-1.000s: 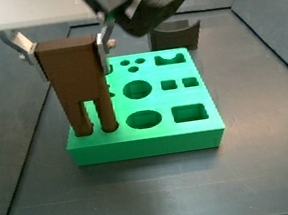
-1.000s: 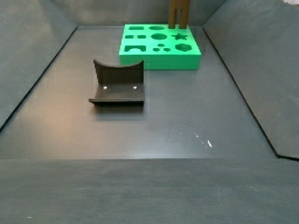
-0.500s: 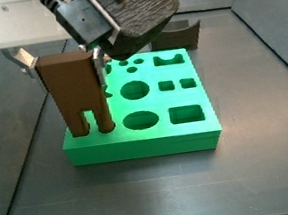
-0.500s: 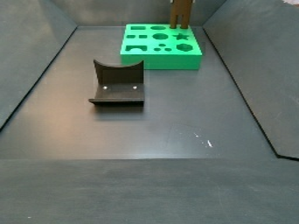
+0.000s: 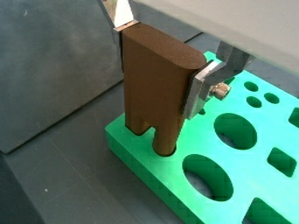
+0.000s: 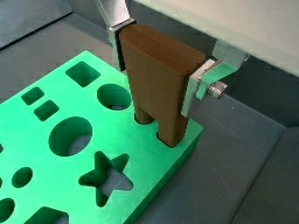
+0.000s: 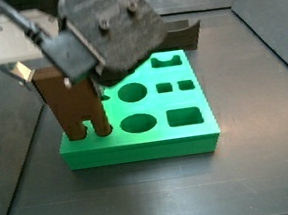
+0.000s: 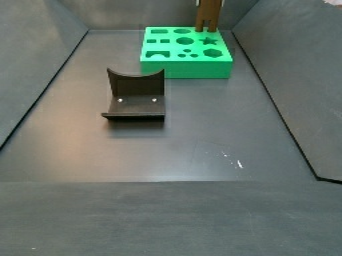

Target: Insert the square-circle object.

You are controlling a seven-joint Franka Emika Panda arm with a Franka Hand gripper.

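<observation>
The square-circle object (image 5: 158,87) is a tall brown piece with two prongs. It stands upright at a corner of the green board (image 5: 128,149), with its prongs down in two holes there. It also shows in a wrist view (image 6: 158,83) and in both side views (image 7: 71,99) (image 8: 209,12). My gripper (image 5: 162,61) is shut on the piece's upper body, one silver finger flat against each narrow side, as a wrist view (image 6: 158,61) also shows. In a side view the gripper (image 7: 59,76) and wrist body hide the piece's top.
The green board (image 7: 139,153) has several open shaped holes: circles, squares, a star. The dark fixture (image 8: 134,95) with a curved notch stands on the grey floor apart from the board (image 8: 187,68), and behind it in a side view (image 7: 180,34). Walls enclose the floor.
My gripper has come down over the board with the brown piece in it. The piece sits lower, its prongs deeper in the holes.
</observation>
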